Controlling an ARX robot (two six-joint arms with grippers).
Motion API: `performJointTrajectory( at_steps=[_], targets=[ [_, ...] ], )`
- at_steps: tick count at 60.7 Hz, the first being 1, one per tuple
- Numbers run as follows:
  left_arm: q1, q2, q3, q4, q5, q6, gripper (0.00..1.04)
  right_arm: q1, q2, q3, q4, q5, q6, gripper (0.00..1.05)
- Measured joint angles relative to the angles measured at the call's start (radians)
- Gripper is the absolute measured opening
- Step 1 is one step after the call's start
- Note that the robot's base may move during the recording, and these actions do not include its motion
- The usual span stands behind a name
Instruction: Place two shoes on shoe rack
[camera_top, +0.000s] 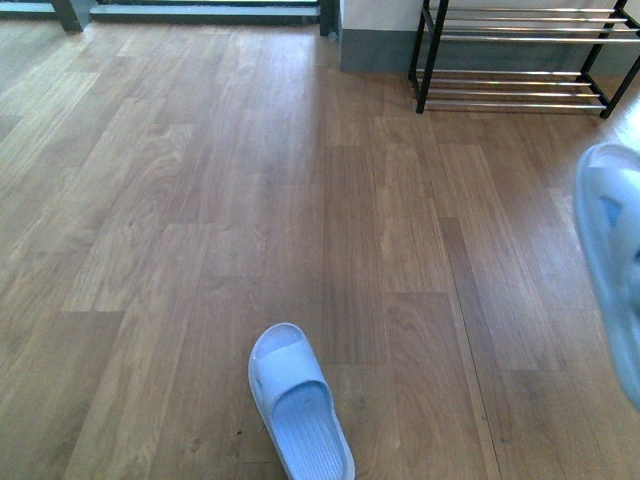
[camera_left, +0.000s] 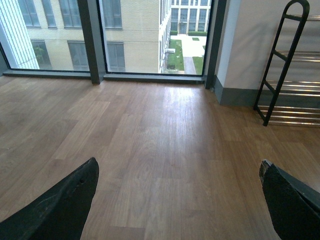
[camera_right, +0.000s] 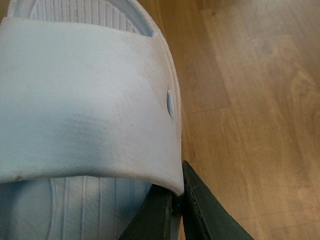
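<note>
One pale blue slide (camera_top: 297, 402) lies flat on the wood floor, near and slightly left of centre. A second pale blue slide (camera_top: 612, 250) hangs in the air at the right edge of the front view. It fills the right wrist view, where my right gripper (camera_right: 176, 200) is shut on the slide's (camera_right: 85, 100) side wall just under the strap. The shoe rack (camera_top: 520, 60) stands against the far wall at the right, its visible bars bare; it also shows in the left wrist view as the rack (camera_left: 290, 75). My left gripper (camera_left: 180, 192) is open above bare floor. The grey sneakers are out of view.
A grey-skirted wall (camera_top: 375, 50) meets the rack's left side. Floor-to-ceiling windows (camera_left: 100, 35) with dark frames run along the far side. Wood plank floor (camera_top: 200, 200) stretches between me and the rack.
</note>
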Motion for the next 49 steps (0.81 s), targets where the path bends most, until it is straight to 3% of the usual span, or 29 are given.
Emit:
performJointTrajectory(
  at_steps=[20, 49],
  targets=[
    [0.0, 0.0, 0.0, 0.0, 0.0, 0.0, 0.95, -0.067, -0.75, -0.156, -0.461, -0.089, 0.037, 0.02],
    [0.0, 0.0, 0.0, 0.0, -0.002, 0.0, 0.95, -0.071, -0.844, -0.165, -0.479, -0.1, 0.053, 0.02]
  ],
)
